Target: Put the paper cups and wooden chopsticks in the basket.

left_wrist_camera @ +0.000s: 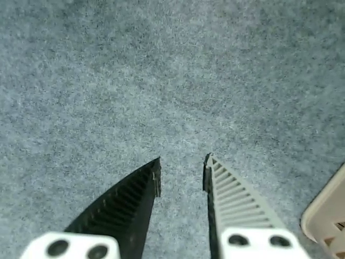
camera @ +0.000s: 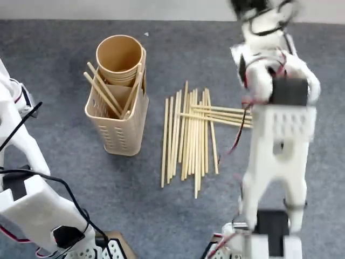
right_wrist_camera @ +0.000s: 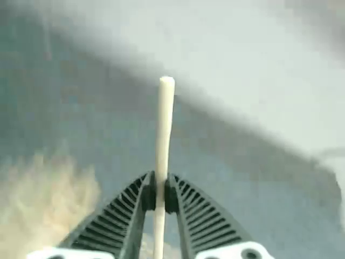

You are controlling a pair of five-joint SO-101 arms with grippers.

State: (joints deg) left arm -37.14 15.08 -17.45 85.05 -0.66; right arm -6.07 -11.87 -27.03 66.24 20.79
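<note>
A cream slotted basket (camera: 119, 125) stands left of centre on the grey carpet, with a stack of paper cups (camera: 119, 56) nested in its far end and a few wooden chopsticks (camera: 103, 89) leaning inside. A loose pile of wooden chopsticks (camera: 188, 135) lies on the carpet to its right. In the right wrist view my right gripper (right_wrist_camera: 160, 195) is shut on one chopstick (right_wrist_camera: 164, 124), which sticks straight out past the tips. The right arm (camera: 275, 97) stands over the pile's right side. My left gripper (left_wrist_camera: 181, 172) hangs open over bare carpet, with a basket corner (left_wrist_camera: 326, 216) beside it.
The left arm (camera: 32, 199) occupies the near left corner of the table. Bare grey carpet (camera: 178, 48) lies behind the pile and in front of the basket. A pale wall edge runs along the far side.
</note>
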